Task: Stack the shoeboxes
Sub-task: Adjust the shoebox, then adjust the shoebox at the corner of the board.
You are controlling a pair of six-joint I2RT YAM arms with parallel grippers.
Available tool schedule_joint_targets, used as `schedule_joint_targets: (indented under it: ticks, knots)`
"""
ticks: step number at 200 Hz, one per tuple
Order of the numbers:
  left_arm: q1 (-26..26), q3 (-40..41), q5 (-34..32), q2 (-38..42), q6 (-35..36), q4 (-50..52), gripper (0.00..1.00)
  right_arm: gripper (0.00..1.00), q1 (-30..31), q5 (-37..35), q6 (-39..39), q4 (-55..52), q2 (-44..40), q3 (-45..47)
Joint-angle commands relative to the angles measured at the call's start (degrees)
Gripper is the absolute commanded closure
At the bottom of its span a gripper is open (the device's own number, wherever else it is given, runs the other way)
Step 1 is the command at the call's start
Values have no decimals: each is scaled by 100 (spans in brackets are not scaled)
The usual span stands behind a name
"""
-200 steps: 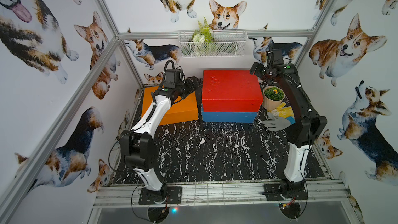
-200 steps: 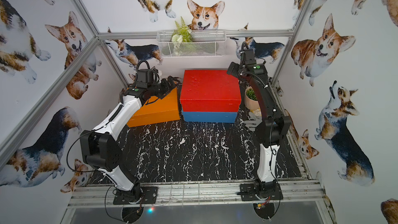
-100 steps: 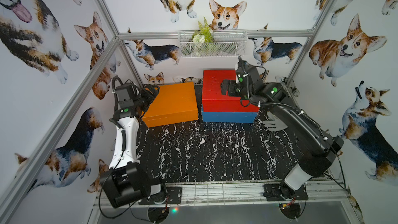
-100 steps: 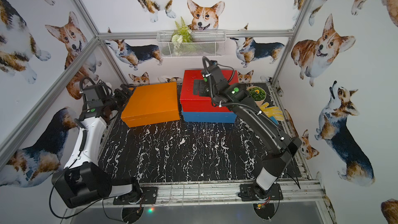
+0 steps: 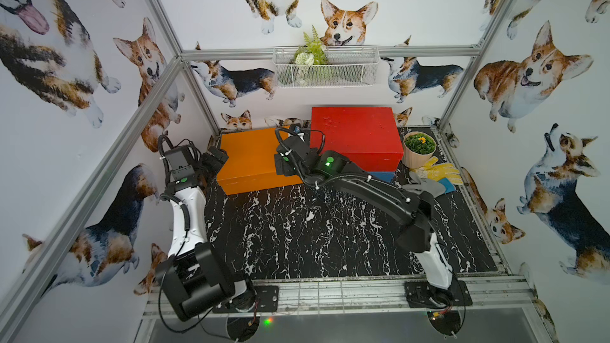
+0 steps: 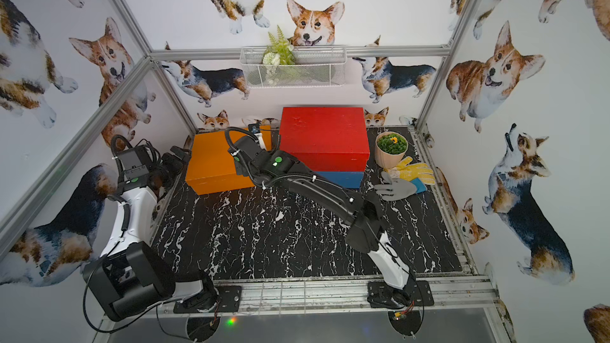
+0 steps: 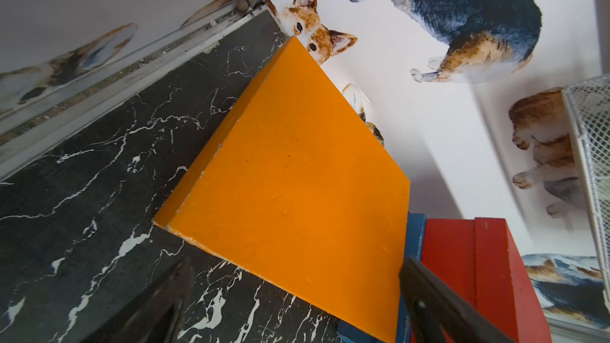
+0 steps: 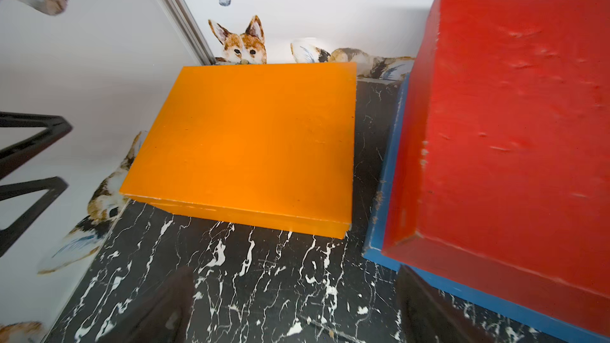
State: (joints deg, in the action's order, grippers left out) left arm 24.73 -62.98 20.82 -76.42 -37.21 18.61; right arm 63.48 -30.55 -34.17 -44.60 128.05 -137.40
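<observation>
Shoeboxes sit at the back: red box [image 5: 355, 133] on blue box [image 5: 383, 176], orange box [image 5: 251, 160] beside them on the mat [image 5: 297, 232]. Half a second ago the right gripper [image 8: 297, 278] hung over the red box — now it faces the orange box, jaws wide, holding nothing. Left gripper [image 5: 216, 156] stays at that box's left end, also wide and empty. Only top views show the pot [image 5: 414, 161] and gloves [image 5: 439, 173]; only the right wrist view shows mat between orange and blue.
</observation>
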Motion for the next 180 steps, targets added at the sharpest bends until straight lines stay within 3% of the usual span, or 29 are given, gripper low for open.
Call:
schedule_joint_targets:
  ticks: [1,24,62,180]
  knots:
    - [23,33,-171,-69,144,16,0,5,6,-458,-129,-563,734,-949]
    - [32,23,-125,-194,116,-23,0,6,-131,-337,-242,-641,1369,-1551]
    - [44,47,-42,-327,40,-127,0,8,-320,-274,-448,-272,1514,-1160]
    - [41,32,69,-739,-30,-383,0,8,-354,-137,-748,-109,2102,-1223]
